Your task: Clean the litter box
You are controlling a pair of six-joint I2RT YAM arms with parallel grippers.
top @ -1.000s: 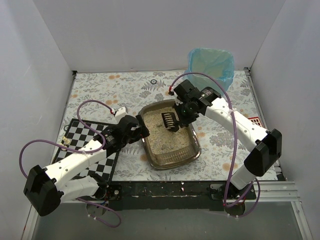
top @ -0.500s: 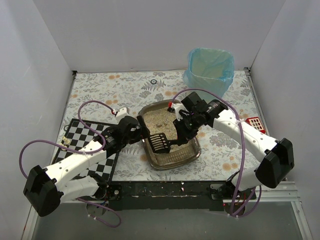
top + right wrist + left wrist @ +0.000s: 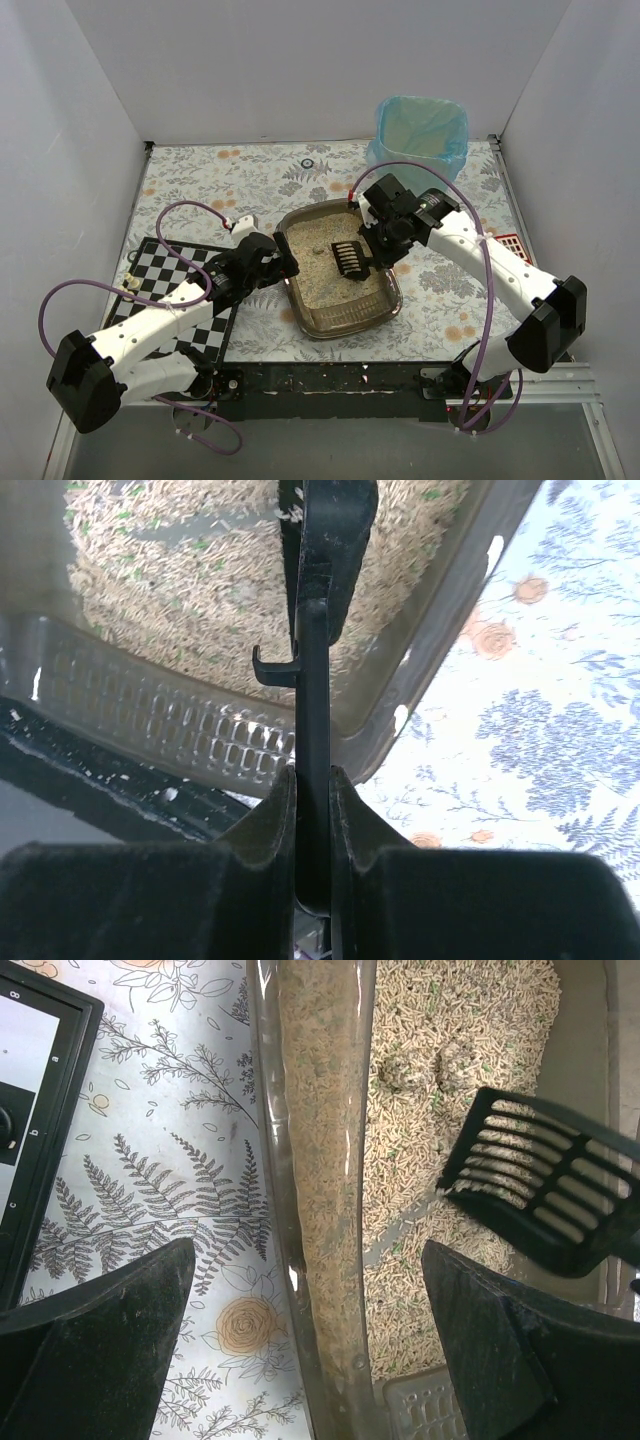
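Your right pincer (image 3: pixel 312 780), pinching black slotted plastic scoop (image 3: pixel 350 260), pulled it back to ctr of brown translucent litter box (image 3: pixel 345 328); left pincer (image 3: pixel 310 1260) spread. Sifting prob. not done.

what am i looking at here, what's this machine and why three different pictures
Two white robot arms are bolted at the near edge of a flowered table. One picture looks down from above; the other two come from a camera on each wrist. On the table sit a litter box, a chessboard and a bin with a blue bag. The right gripper is shut on a black slotted scoop, its head inside the box. The left gripper is open, its jaws either side of the box's wall, holding nothing.
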